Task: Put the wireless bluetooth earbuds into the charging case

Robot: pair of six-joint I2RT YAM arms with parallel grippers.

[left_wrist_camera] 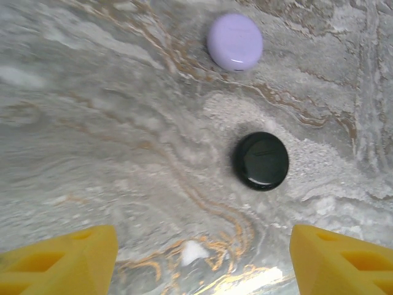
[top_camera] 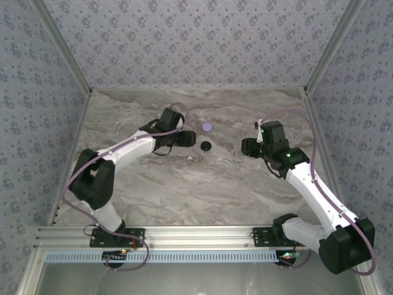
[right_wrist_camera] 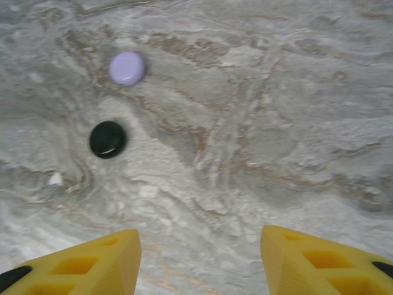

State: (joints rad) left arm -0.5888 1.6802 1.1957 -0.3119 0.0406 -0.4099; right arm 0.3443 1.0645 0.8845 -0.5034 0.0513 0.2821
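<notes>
The charging case is a small black round puck lying shut on the marble table, between my two grippers. In the left wrist view the charging case lies ahead and right of my left gripper, whose yellow fingers stand wide apart with nothing between them. The right wrist view has the charging case far ahead to the left of my right gripper, also open and empty. From above, the left gripper is just left of the case and the right gripper is further off to its right. The earbuds are out of view.
A lilac round disc lies just beyond the black case. A tiny pale speck sits on the table between the left fingers. Patterned walls close in the back and both sides.
</notes>
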